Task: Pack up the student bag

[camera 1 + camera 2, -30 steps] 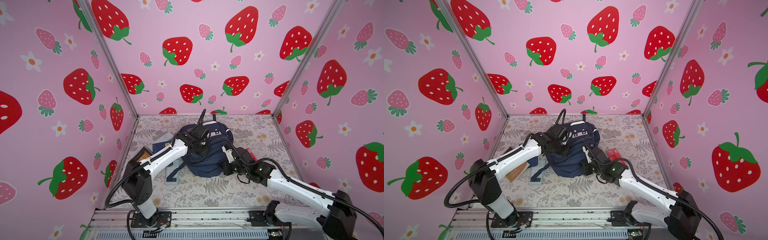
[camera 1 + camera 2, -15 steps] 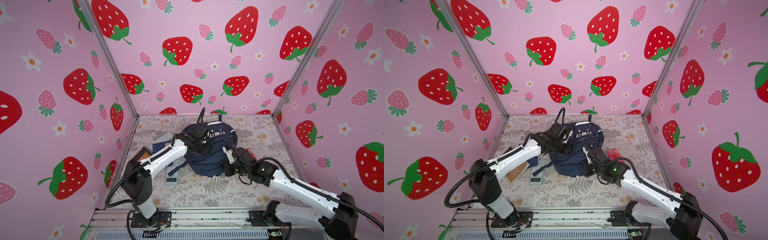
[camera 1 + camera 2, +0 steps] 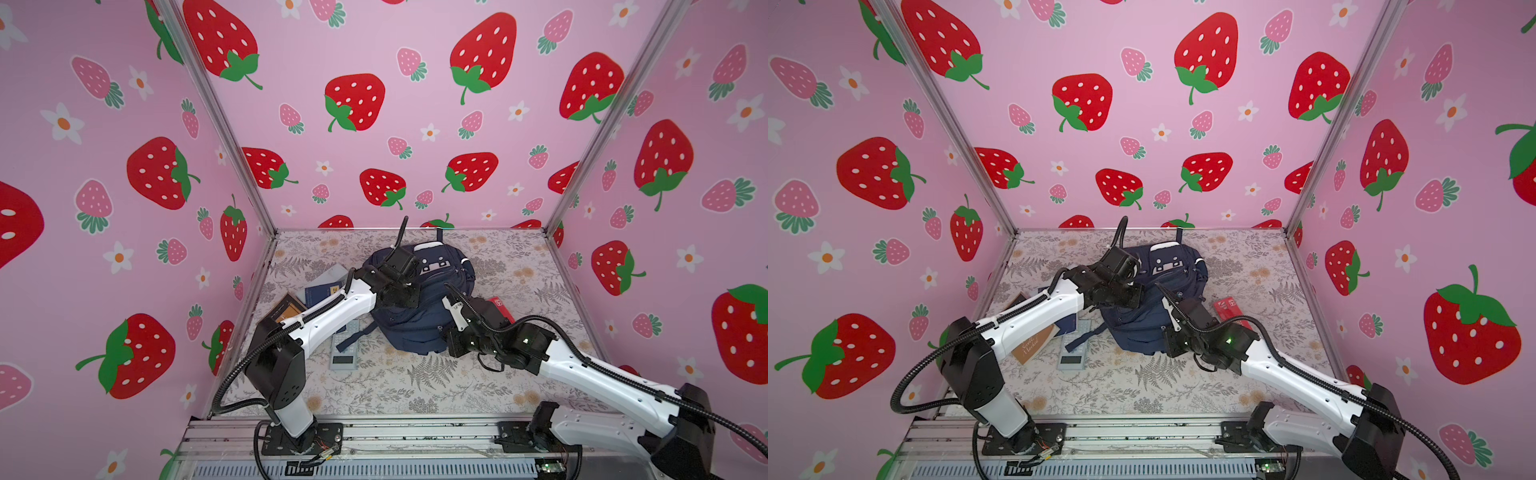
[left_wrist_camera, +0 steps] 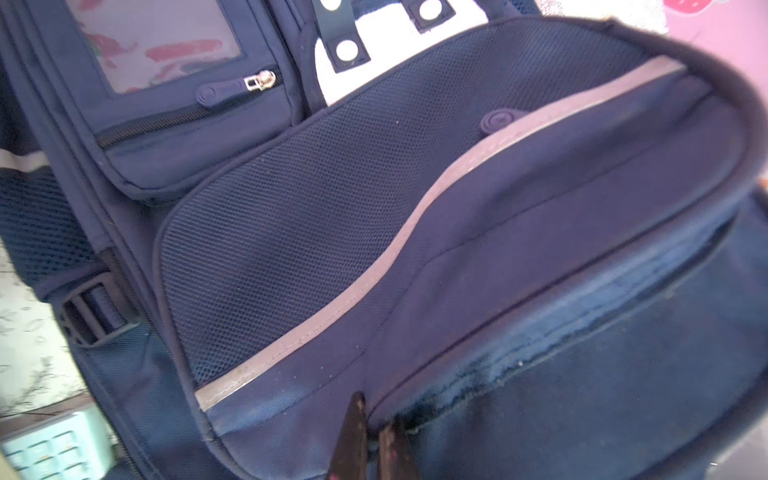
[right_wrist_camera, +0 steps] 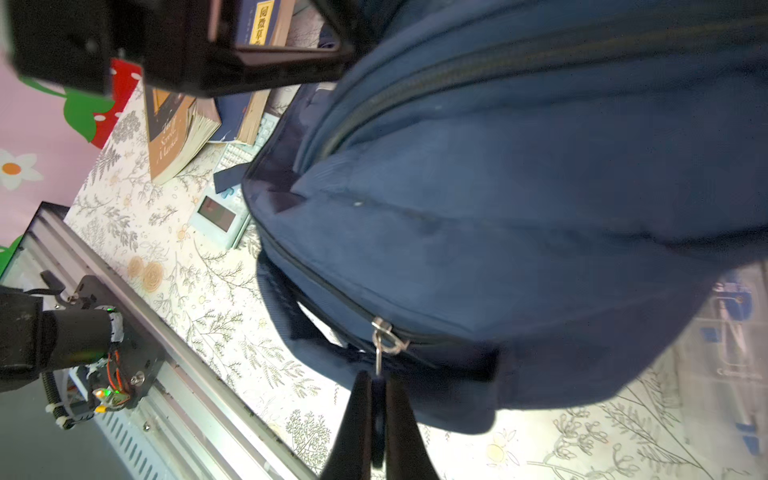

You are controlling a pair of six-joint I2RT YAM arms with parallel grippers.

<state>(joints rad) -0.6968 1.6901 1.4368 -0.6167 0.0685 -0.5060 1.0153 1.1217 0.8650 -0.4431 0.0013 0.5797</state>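
Hardly anything has shifted in the last second: both arms sit where they sat, and the bag has only rocked a touch between them.

The right gripper (image 5: pixel 376 379) is clenched on the thin metal zip pull (image 5: pixel 384 336) at the near lower edge of the student bag (image 3: pixel 419 328). The left gripper (image 4: pixel 374 415) is pinched shut on a fold of the bag's front fabric beside a zip seam, further up. The bag lies in the middle of the counter (image 3: pixel 436 386), its white face patch turned toward the back wall.

I judge the step in hand to be opening the bag, since nothing looks packed yet. Next, the right arm should draw the slider along the curved zip track while the left keeps the cloth taut. The pull is small and could slip out.

Counted:
- One bag and two grippers.
- One pale calculator (image 3: pixel 344 353), partly under a strap.
- One red packet (image 3: pixel 1227 307) to the bag's right.
- Two clear books on the left, the brown book (image 3: pixel 1034 345) and the blue book (image 3: pixel 322 293).
- One paler flat item (image 3: pixel 332 272) behind them, perhaps a third book.
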